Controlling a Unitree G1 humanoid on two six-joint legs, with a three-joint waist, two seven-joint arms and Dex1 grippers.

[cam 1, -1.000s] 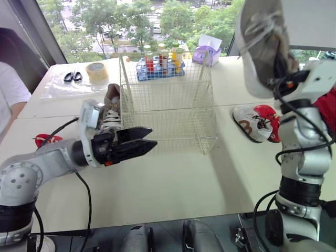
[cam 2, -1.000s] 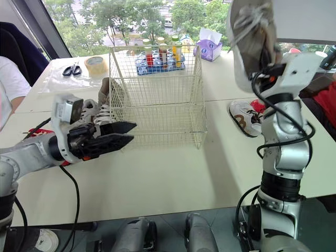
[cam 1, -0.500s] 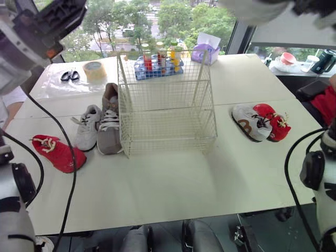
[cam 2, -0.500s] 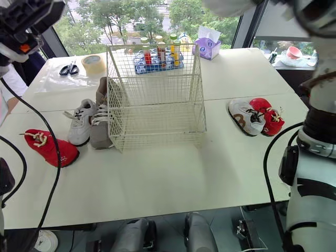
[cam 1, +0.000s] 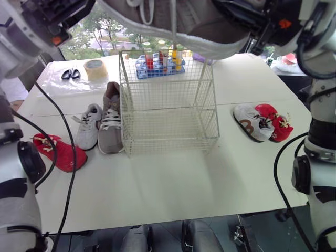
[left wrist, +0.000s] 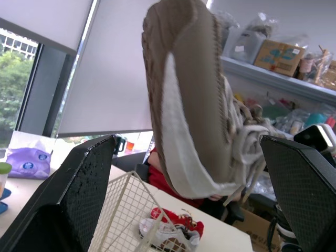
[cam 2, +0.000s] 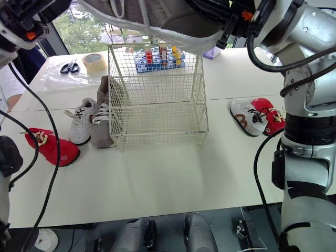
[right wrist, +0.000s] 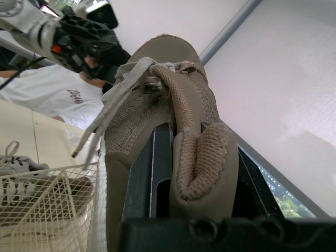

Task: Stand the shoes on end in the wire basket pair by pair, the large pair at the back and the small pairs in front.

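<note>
The right gripper [right wrist: 202, 178], clamped on the big tan shoe [cam 1: 178, 26] at its heel collar, has swung it above the wire basket [cam 1: 168, 126]. The left gripper [cam 1: 65, 11] has lifted clear, spread and empty. Handing the shoe to the left gripper above the empty basket likely comes next.

basket [cam 1: 168, 105] centre | 3 shoes [cam 1: 109, 134] left | 2 shoes [cam 1: 249, 122] right | 1 shoe [cam 1: 199, 31] above
</note>
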